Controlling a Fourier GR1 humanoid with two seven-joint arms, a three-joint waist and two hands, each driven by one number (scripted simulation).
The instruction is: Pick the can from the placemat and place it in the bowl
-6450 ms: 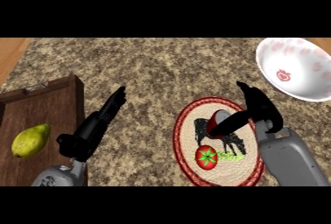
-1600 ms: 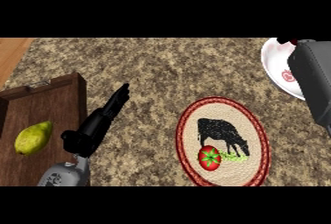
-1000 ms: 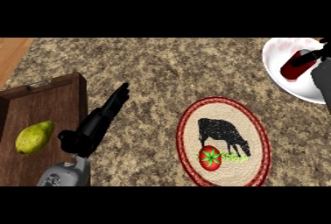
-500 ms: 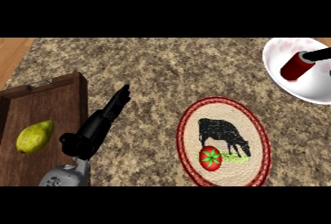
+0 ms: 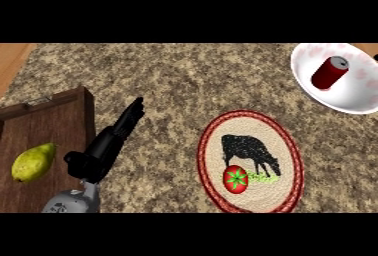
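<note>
Red can (image 5: 328,73) with silver top, standing upright in white bowl (image 5: 353,99)

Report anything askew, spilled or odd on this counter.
Nothing stands out: the red can is upright inside the white bowl. Nothing looks spilled or damaged. The placemat lies flat.

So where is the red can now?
The red can stands upright inside the white bowl at the head view's top right, up and right of the round placemat.
</note>
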